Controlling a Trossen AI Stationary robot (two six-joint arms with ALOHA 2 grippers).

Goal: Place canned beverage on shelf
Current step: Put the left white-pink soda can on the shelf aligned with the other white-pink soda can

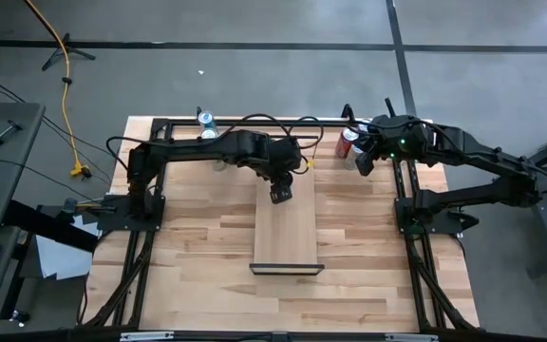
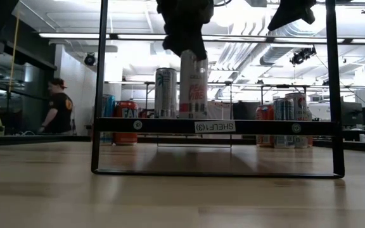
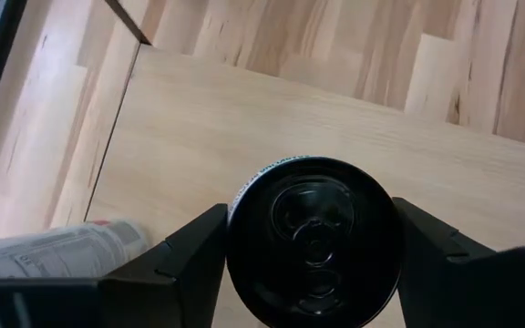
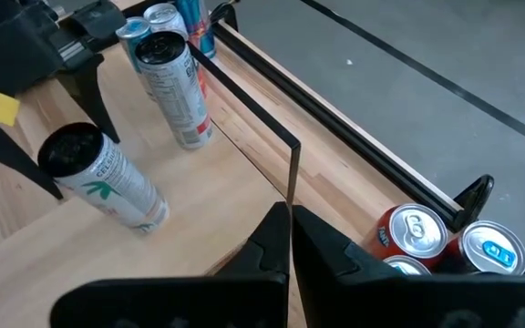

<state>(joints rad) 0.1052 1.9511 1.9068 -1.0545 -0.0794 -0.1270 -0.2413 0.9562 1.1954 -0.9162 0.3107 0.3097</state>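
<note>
A tall pale can with a black top point(image 3: 313, 241) stands at the far end of the shelf point(image 1: 288, 237), a pale plank with thin dark end frames. My left gripper point(image 3: 310, 210) is part open around this can; in the low view point(image 2: 185, 38) it hides the can's top point(image 2: 193, 88). A second tall can point(image 2: 165, 93) stands free on its base on the shelf, just left of and behind this one point(image 4: 108, 182). My right gripper point(image 4: 290, 211) hangs shut above the table's far right point(image 1: 362, 161), holding nothing. My left gripper has the can's upper wall just under the black rim point(image 3: 229, 239) between its two fingers point(image 3: 185, 255), one on each side. The fingers slant down from above and from the table's left. The can stands upright with its base point(image 4: 149, 214) on the shelf.
Red cans point(image 4: 413, 232) and a blue-topped one stand by the black rail at the far right point(image 1: 347, 142). More cans point(image 1: 205, 122) stand at the far left. The near half of the shelf point(image 3: 244, 118) is bare. A person point(image 2: 59, 107) stands in the room behind.
</note>
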